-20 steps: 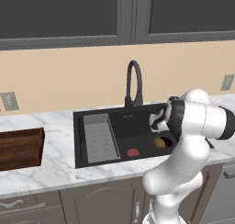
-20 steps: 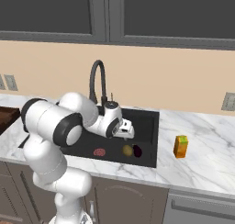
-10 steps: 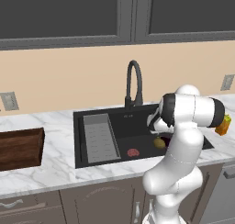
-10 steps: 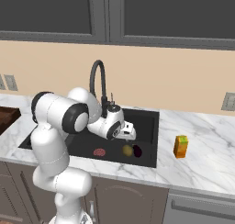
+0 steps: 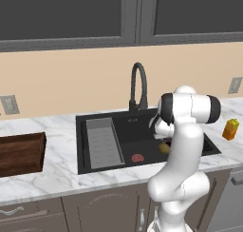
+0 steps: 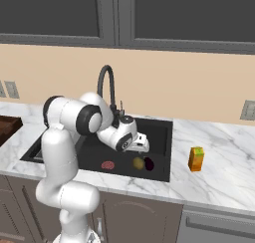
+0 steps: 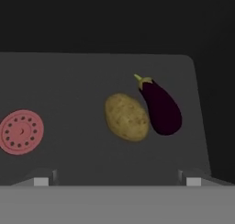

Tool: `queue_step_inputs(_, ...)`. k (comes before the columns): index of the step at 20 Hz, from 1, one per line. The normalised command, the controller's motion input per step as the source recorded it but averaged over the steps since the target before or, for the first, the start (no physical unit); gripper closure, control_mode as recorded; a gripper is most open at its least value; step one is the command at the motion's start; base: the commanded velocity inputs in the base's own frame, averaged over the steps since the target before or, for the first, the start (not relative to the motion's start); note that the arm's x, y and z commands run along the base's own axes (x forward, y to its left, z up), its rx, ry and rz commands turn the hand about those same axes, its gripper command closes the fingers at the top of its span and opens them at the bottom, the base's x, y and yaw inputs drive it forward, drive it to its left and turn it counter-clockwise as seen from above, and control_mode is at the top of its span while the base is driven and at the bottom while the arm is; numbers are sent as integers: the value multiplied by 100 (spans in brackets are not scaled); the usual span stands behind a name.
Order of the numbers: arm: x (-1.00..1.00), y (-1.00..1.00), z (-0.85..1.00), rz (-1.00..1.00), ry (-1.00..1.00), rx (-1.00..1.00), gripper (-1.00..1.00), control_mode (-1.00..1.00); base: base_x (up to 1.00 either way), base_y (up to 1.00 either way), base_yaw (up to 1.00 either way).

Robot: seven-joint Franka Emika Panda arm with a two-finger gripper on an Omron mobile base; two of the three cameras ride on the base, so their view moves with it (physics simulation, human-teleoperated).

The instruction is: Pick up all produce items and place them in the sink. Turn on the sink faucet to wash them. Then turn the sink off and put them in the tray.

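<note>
produce: olive-yellow potato [image 7: 126,117] and dark purple eggplant [image 7: 159,107] lie touching on the sink [image 5: 126,126] floor, beside the red drain disc [image 7: 21,131], set for washing
pincer: pincer [image 6: 138,143] released, jaws wide, hanging above them in the basin
faucet: faucet [image 5: 138,86] behind, no water visible
tray: tray [image 5: 19,154] waits on the marble counter [image 6: 214,162], left of the sink
room: dark cabinets, beige wall

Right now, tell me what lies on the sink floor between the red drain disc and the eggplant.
The potato. In the hand view it sits between the red drain disc and the eggplant, close against the eggplant, with bare sink floor toward the disc.
</note>
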Motion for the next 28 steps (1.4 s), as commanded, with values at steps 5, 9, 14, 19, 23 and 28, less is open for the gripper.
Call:
queue_step_inputs(5,23,0,-24,8,0,0,-100,-100,0,0,0)
queue_step_inputs(9,8,-2,-21,7,-4,0,-100,-100,0,0,0)
queue_step_inputs(14,8,-2,-17,7,-5,0,-100,-100,0,0,0)
queue_step_inputs(19,3,-2,-16,4,-2,0,-100,-100,0,0,0)
queue_step_inputs(23,-5,-1,-11,0,1,0,-100,-100,0,0,0)
queue_step_inputs(28,0,0,-13,0,3,-1,-100,-100,0,0,0)
